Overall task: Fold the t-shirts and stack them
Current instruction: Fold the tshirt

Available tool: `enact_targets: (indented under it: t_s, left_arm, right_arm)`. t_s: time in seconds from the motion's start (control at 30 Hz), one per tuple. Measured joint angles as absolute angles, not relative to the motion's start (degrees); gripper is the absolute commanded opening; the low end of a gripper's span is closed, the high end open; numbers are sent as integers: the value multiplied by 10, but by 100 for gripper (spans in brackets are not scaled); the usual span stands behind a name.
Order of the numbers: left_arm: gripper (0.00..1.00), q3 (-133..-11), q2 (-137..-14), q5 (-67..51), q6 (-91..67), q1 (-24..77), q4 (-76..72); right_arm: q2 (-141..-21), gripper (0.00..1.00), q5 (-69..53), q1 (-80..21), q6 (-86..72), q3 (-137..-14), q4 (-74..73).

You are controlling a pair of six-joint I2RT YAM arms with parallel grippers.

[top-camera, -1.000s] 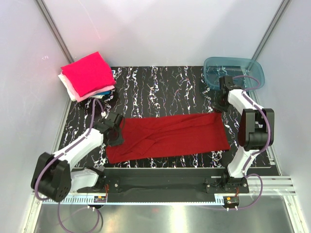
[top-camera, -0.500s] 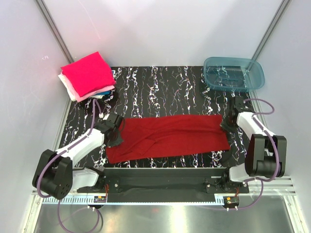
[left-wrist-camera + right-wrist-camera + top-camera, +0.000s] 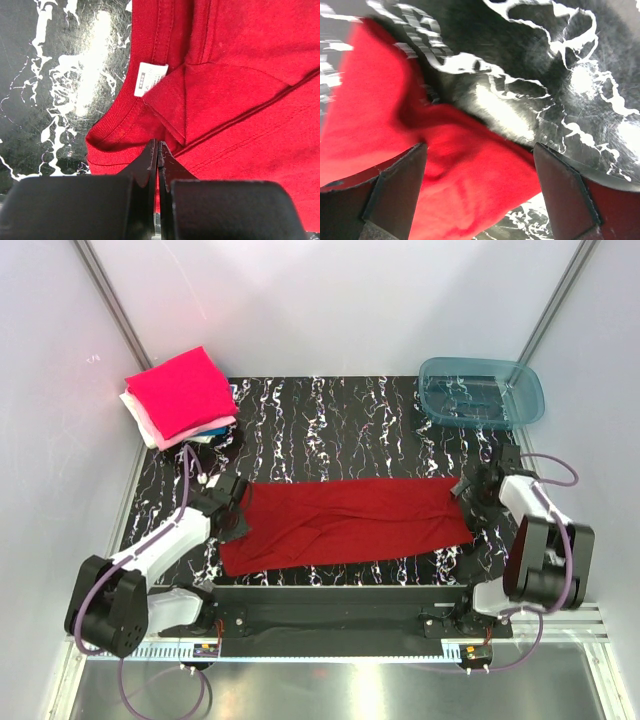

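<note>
Red shirt (image 3: 345,520) partly folded into a long strip on the black marbled surface (image 3: 350,430); left gripper (image 3: 157,150) clenched on its collar edge, right gripper (image 3: 480,160) released, straddling its opposite corner.

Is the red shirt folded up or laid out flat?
Partly folded: the dark red shirt lies as one long strip across the mat, sides folded in, not a compact square like the folded stack.
</note>
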State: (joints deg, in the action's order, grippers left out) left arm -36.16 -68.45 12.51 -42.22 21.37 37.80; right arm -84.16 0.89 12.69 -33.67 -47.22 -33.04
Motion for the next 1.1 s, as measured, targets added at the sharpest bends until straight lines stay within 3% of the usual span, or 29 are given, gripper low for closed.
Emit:
enact_targets:
  t_s: [0.3, 0.53, 0.77, 0.93, 1.1]
  left_arm:
    - [0, -362, -696, 125, -436, 236, 368]
    - [0, -376, -762, 123, -435, 239, 347]
    - [0, -452, -852, 123, -412, 236, 353]
    - [0, -649, -1028, 124, -378, 226, 395]
    - [0, -1040, -1297, 121, -336, 218, 471]
  right_arm:
    - [-724, 85, -17, 47, -301, -504, -332]
    - [-865, 67, -37, -41, -272, -538, -314]
    - [-963, 60, -35, -80, -268, -562, -305]
    - [-948, 58, -41, -153, -293, -545, -297]
    - [-879, 62, -106, -310, -365, -486, -329]
